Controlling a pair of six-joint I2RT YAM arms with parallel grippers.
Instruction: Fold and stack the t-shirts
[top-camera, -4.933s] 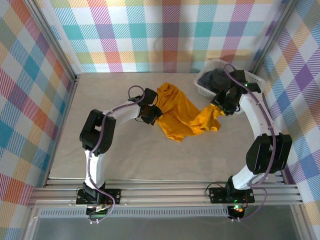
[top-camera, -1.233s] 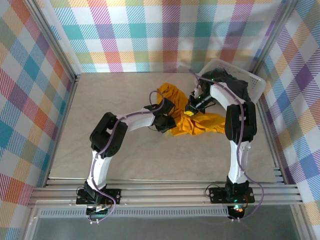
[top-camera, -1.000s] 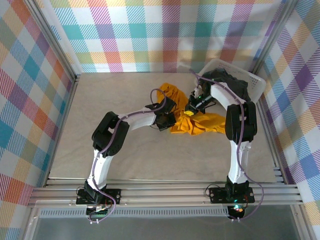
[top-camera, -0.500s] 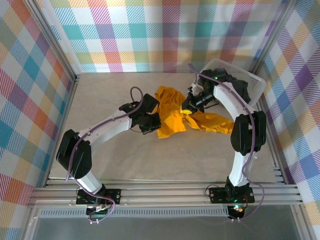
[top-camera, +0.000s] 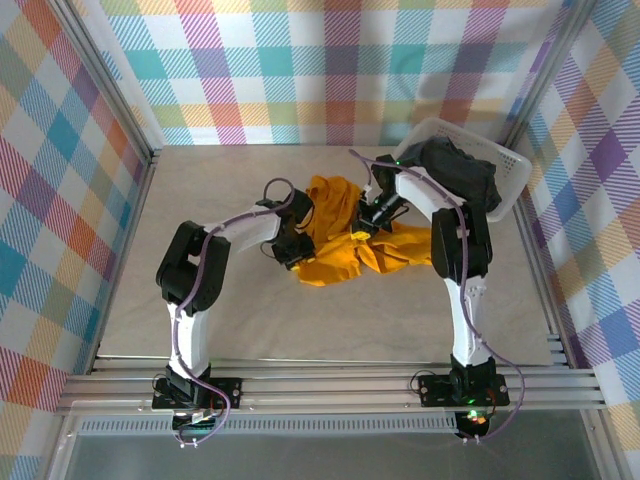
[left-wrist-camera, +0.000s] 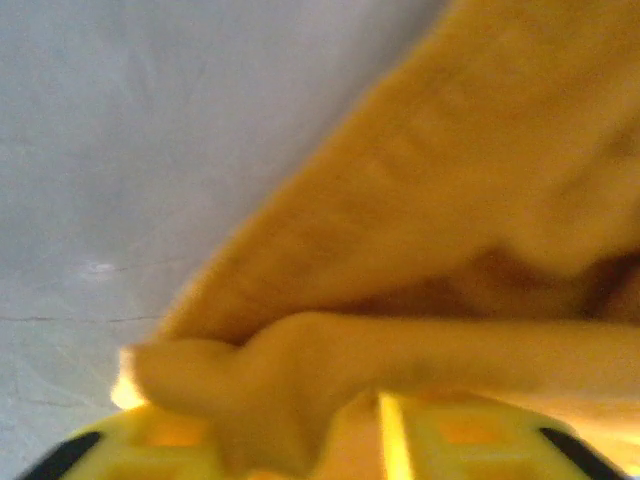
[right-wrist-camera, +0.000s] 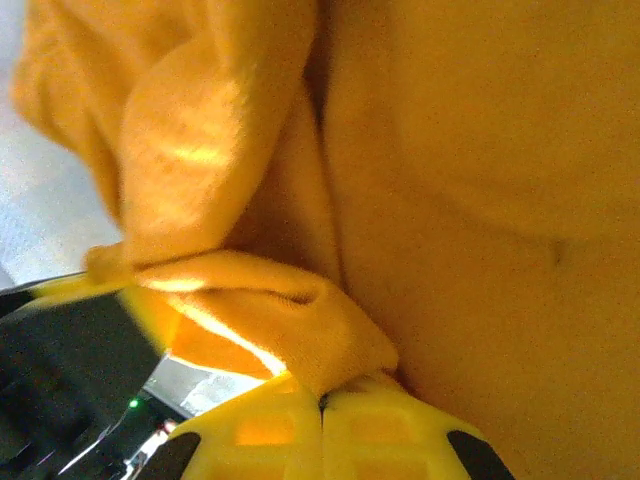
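The mustard-orange t-shirt (top-camera: 345, 252) lies bunched in the middle of the table, stretched between both grippers. My left gripper (top-camera: 292, 250) is partly open at its left edge; the wrist view has a fold of orange cloth (left-wrist-camera: 300, 370) lying above the yellow fingers (left-wrist-camera: 450, 445). My right gripper (top-camera: 372, 217) is shut on the shirt's upper right part, and its yellow fingers (right-wrist-camera: 380, 430) meet on a fold of the cloth (right-wrist-camera: 300, 320). The black t-shirt (top-camera: 455, 175) is heaped in the white basket (top-camera: 512, 165) at the back right.
The basket stands against the right wall, close behind my right arm. Bare table (top-camera: 200, 300) spreads to the left and front of the shirt. Checked walls close in the back and both sides.
The right gripper has shifted left with the orange shirt, dragging it toward the table's middle. The cloth has bunched more tightly between the grippers than half a second ago.
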